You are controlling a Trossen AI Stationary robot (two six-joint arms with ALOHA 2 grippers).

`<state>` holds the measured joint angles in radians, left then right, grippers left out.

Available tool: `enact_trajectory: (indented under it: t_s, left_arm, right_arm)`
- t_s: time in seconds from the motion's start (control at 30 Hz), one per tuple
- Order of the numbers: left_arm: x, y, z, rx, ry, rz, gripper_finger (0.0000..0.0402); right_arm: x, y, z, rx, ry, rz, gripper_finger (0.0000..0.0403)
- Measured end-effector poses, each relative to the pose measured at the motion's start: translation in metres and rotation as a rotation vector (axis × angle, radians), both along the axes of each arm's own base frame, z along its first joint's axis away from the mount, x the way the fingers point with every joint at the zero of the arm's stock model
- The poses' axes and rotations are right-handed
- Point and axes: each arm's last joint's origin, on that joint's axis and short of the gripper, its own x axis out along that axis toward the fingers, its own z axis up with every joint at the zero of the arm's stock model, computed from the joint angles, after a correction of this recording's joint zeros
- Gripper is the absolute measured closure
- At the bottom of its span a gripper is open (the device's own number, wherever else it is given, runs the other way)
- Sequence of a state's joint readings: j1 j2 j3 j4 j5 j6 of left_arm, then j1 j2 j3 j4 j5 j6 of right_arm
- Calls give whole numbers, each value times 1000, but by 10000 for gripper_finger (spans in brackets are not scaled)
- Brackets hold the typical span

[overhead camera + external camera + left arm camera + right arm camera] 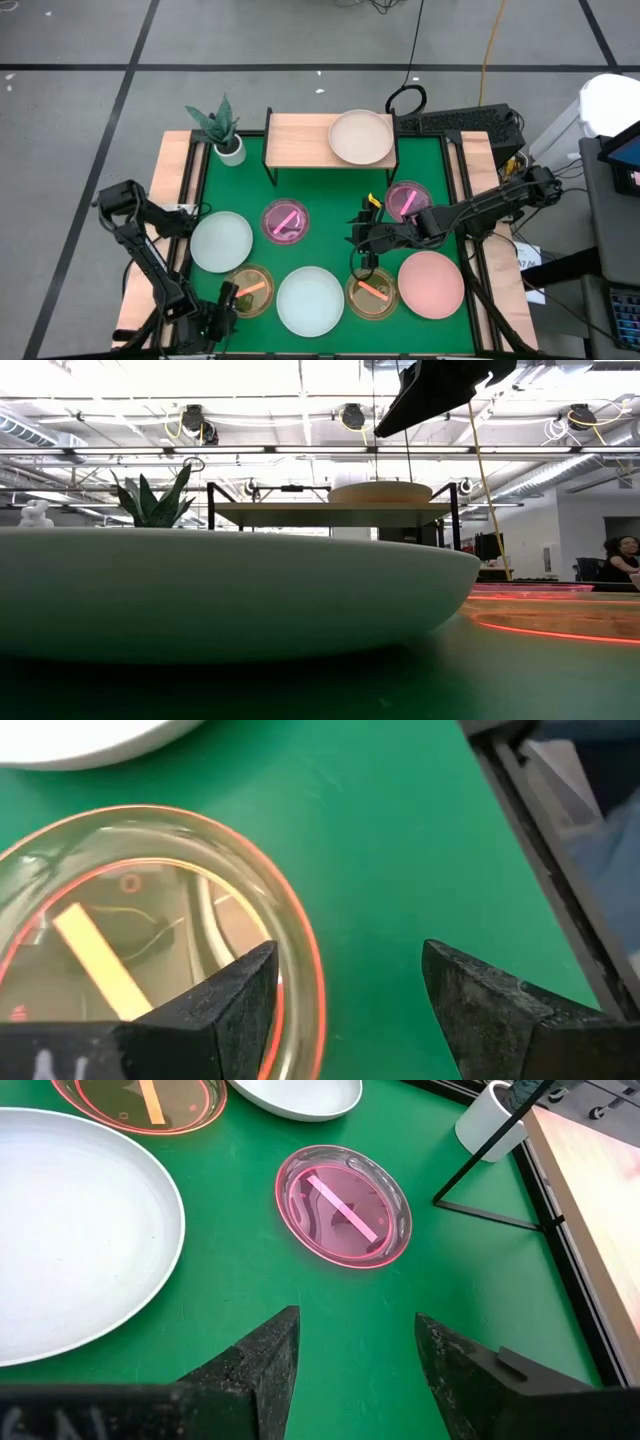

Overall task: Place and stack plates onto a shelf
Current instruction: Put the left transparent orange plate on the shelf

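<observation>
Beside the left end effector (345, 1005) (fingers spread, empty) sits an amber plate (140, 930), one finger over its rim. Right end effector (355, 1355) hangs open before a pink plate (343, 1204); beyond it, the shelf (300, 140) carries one cream plate (361, 137).

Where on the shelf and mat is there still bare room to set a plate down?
The shelf is bare on its left half; a cream plate fills the right end. The green mat is free in front of the shelf, above the pink dish. The front rows are crowded: seven plates, the right claw among them and the left claw at the amber dish.
</observation>
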<state>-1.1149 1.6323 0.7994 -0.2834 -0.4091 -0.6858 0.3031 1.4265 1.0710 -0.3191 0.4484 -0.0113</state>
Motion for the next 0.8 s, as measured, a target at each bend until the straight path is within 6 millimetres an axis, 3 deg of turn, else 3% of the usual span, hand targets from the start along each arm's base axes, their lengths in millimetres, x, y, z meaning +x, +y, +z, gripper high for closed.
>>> enact_trajectory:
  t_s: [0.23,0.6,0.8]
  left_arm:
    - [-2,3,-6,97,-21,-8,158]
    - [-9,0,-14,163,-9,-75,272]
    - [-9,2,-15,179,-8,-66,313]
  right_arm:
    - [0,0,0,3,-1,-2,222]
    - [0,0,0,16,-3,-14,222]
    - [0,0,0,19,-3,-16,222]
